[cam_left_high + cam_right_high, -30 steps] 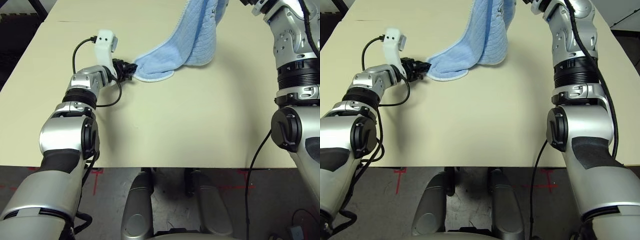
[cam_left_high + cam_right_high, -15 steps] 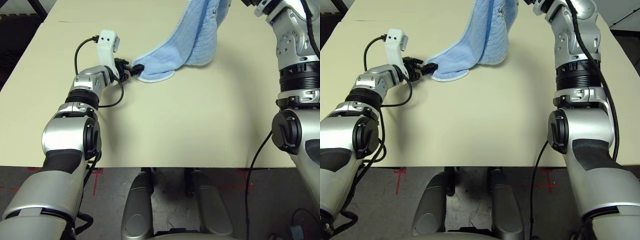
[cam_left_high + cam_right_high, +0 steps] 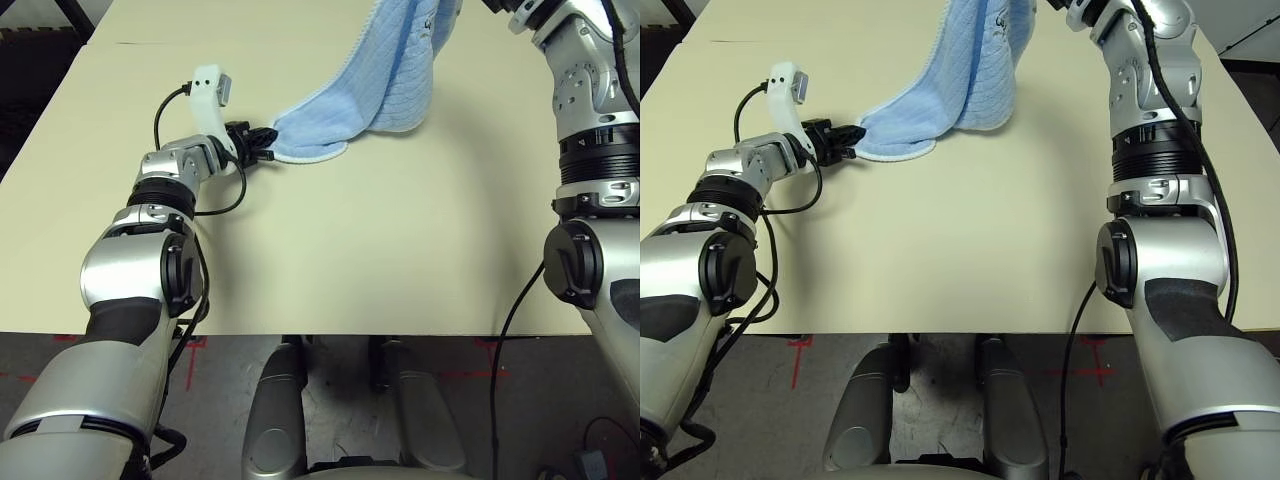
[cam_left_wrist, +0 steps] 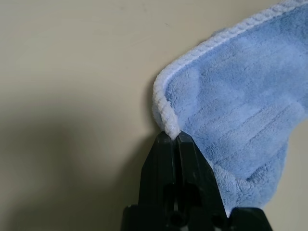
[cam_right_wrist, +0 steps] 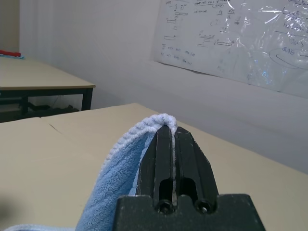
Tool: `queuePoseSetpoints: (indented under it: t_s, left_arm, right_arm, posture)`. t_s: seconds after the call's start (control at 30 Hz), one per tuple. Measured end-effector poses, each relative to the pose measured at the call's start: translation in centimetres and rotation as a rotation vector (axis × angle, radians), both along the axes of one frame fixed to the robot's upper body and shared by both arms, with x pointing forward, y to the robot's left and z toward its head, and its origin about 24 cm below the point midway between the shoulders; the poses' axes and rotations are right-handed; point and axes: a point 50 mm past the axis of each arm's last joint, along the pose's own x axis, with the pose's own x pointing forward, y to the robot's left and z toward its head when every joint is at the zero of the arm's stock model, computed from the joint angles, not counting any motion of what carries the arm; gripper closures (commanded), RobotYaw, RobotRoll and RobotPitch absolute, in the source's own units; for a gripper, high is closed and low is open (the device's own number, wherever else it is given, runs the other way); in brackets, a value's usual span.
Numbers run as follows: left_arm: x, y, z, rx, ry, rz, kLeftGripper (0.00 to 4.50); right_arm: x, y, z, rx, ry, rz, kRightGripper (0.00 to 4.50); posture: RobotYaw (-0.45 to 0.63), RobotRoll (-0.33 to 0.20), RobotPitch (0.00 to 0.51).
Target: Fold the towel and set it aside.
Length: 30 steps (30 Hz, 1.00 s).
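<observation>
The left gripper [image 4: 172,137] lies low over the table [image 3: 380,250] on the robot's left side, its two black fingers pressed together on the white stitched edge of the towel [image 3: 385,85], pinching one corner just above the tabletop. A black cable [image 3: 160,105] loops from the white camera mount [image 3: 210,95] on that wrist down along the silver forearm. From the pinched corner, the light-blue cloth spreads rightward across the table, where its lower fold rests flat with the white edging curving around it, and then rises steeply up toward the far right. There the right gripper [image 5: 172,129] holds it high above the table, its fingers closed on another stretch of the white edge, with the cloth draping down one side of them. The towel thus hangs between the two grippers, part lifted and part lying on the table. Behind the raised gripper, a wall carries a sheet covered in handwriting [image 5: 240,36], and another table [image 5: 38,77] stands farther back.
</observation>
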Motion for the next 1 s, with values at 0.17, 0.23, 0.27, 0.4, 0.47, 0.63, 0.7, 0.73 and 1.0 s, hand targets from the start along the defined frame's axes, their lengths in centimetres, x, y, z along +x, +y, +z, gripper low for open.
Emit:
queuePoseSetpoints:
  t_s: [0.17,0.23,0.27,0.4,0.47,0.63,0.7,0.73,1.0]
  left_arm:
    - [-0.04,-0.10,0.16,-0.050,0.011,-0.006,2.25]
    - [-0.03,-0.18,0.37,-0.071,0.014,-0.008,1.48]
    - [-0.02,-0.21,0.47,-0.078,0.014,-0.008,1.12]
    - [0.04,-0.29,0.88,-0.105,0.009,-0.001,0.03]
    - [0.08,-0.20,0.96,-0.129,0.013,0.019,0.03]
    - [0.10,-0.04,0.88,-0.164,0.032,0.053,1.06]
    - [0.11,0.00,0.86,-0.168,0.035,0.060,1.78]
    - [0.11,0.03,0.84,-0.168,0.037,0.065,2.19]
    - [0.12,0.09,0.78,-0.166,0.044,0.077,4.47]
  right_arm:
    - [0.00,0.00,0.00,0.000,0.000,0.000,4.50]
    - [0.00,-0.01,0.00,0.000,0.000,0.000,4.50]
    - [0.00,-0.01,0.00,0.000,0.000,0.000,4.50]
    - [0.00,-0.01,0.00,-0.001,0.000,-0.001,4.50]
    - [0.00,-0.02,0.00,-0.001,0.000,-0.001,4.50]
    - [-0.02,-0.13,0.02,-0.002,0.001,-0.004,4.50]
    - [-0.02,-0.13,0.01,-0.002,0.002,-0.004,4.50]
    - [-0.03,-0.12,0.02,-0.002,0.002,-0.004,4.50]
    - [-0.27,-0.04,0.24,-0.006,-0.012,-0.002,4.50]
  posture:
    - [-0.03,0.000,0.305]
    - [-0.04,0.000,0.305]
    - [-0.04,0.000,0.304]
    - [-0.04,0.000,0.303]
    - [-0.04,0.000,0.302]
    - [-0.04,0.000,0.302]
    - [-0.04,0.000,0.302]
    - [-0.04,0.000,0.302]
    - [-0.04,0.000,0.303]
